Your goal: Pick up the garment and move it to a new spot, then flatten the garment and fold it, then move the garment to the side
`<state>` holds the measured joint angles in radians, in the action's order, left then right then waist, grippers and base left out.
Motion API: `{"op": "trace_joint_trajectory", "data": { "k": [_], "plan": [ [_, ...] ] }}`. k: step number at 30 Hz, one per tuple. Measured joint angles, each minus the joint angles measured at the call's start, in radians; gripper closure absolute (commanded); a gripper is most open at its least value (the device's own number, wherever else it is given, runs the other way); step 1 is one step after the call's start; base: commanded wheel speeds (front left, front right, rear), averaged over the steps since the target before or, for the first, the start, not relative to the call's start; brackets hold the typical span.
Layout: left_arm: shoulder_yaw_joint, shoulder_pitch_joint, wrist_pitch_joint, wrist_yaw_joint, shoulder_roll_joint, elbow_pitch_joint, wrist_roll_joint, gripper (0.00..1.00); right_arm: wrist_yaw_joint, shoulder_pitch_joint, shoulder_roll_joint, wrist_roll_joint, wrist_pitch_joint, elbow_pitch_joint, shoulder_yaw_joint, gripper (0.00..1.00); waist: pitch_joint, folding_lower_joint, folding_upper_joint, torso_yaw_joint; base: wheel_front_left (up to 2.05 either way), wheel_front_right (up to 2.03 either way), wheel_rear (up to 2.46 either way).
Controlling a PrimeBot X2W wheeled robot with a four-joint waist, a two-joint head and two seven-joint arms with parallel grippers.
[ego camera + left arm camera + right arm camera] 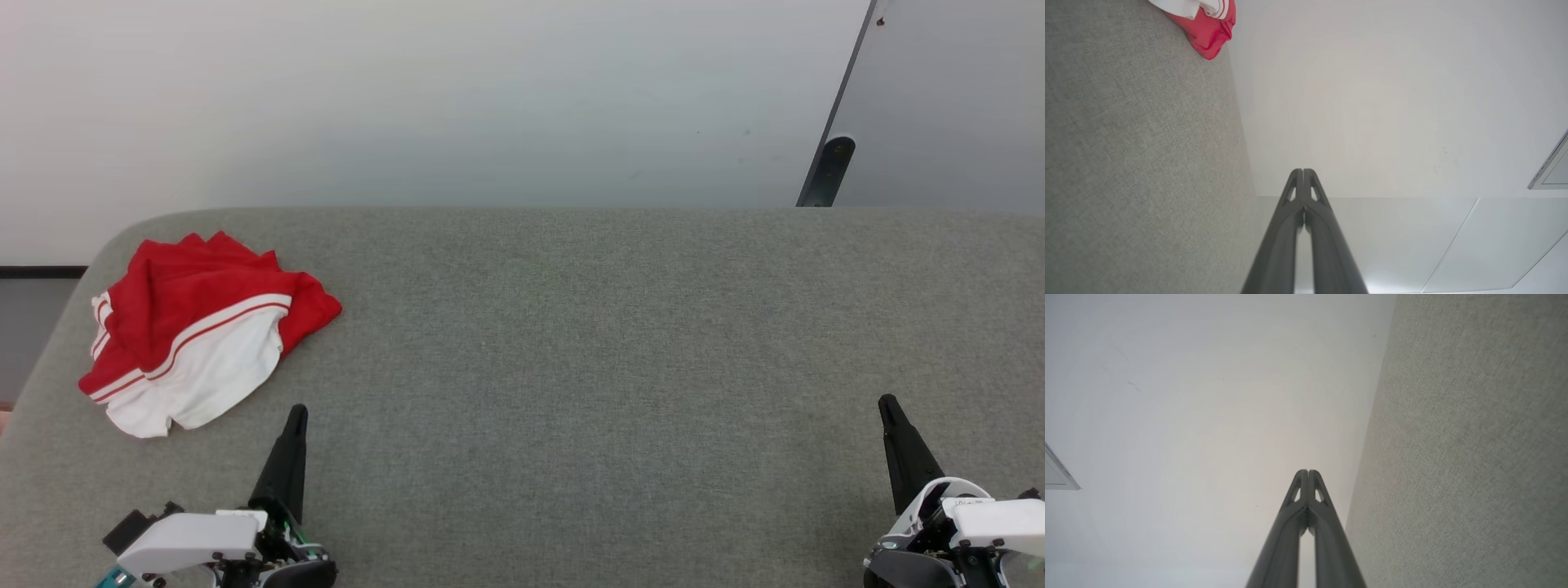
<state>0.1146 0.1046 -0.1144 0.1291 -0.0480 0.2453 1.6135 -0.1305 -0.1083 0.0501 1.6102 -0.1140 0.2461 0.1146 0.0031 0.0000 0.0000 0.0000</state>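
Observation:
The garment [200, 331] lies crumpled in a heap at the far left of the grey felt table [571, 343], red with white panels and striped trim. A red corner of the garment [1210, 30] also shows at the top of the left wrist view. My left gripper [298, 412] is shut and empty, just below and to the right of the heap, not touching it. In its own view the left gripper [1303, 170] has its fingertips pressed together. My right gripper [887, 402] is shut and empty at the lower right, and the right gripper [1308, 471] has its tips together.
The table's rounded far-left corner [122, 233] lies close behind the garment. Beyond the far edge is a pale wall [457, 106], with a dark-framed panel [837, 122] at the upper right. Bare felt stretches between the two grippers.

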Motion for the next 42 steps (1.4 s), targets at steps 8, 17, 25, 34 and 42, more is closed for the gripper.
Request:
{"op": "trace_joint_trajectory", "data": {
  "k": [8,17,25,34,42],
  "plan": [
    [0.000,0.000,0.000,0.000,0.000,0.000,0.000,1.00,0.000,0.000,0.000,0.000,0.000,0.000,0.000,1.00,0.000,0.0000,0.0000,0.000,0.00,0.00,0.00],
    [0.000,0.000,0.000,0.000,0.000,0.000,0.000,1.00,0.000,0.000,0.000,0.000,0.000,0.000,0.000,1.00,0.000,0.0000,0.0000,0.000,0.00,0.00,0.00],
    [0.000,0.000,0.000,0.000,0.000,0.000,0.000,1.00,0.000,0.000,0.000,0.000,0.000,0.000,0.000,1.00,0.000,0.0000,0.0000,0.000,0.00,0.00,0.00],
    [0.000,0.000,0.000,0.000,0.000,0.000,0.000,1.00,0.000,0.000,0.000,0.000,0.000,0.000,0.000,1.00,0.000,0.0000,0.0000,0.000,0.00,0.00,0.00],
    [0.000,0.000,0.000,0.000,0.000,0.000,0.000,1.00,0.000,0.000,0.000,0.000,0.000,0.000,0.000,1.00,0.000,0.0000,0.0000,0.000,0.00,0.00,0.00]
  ]
}}
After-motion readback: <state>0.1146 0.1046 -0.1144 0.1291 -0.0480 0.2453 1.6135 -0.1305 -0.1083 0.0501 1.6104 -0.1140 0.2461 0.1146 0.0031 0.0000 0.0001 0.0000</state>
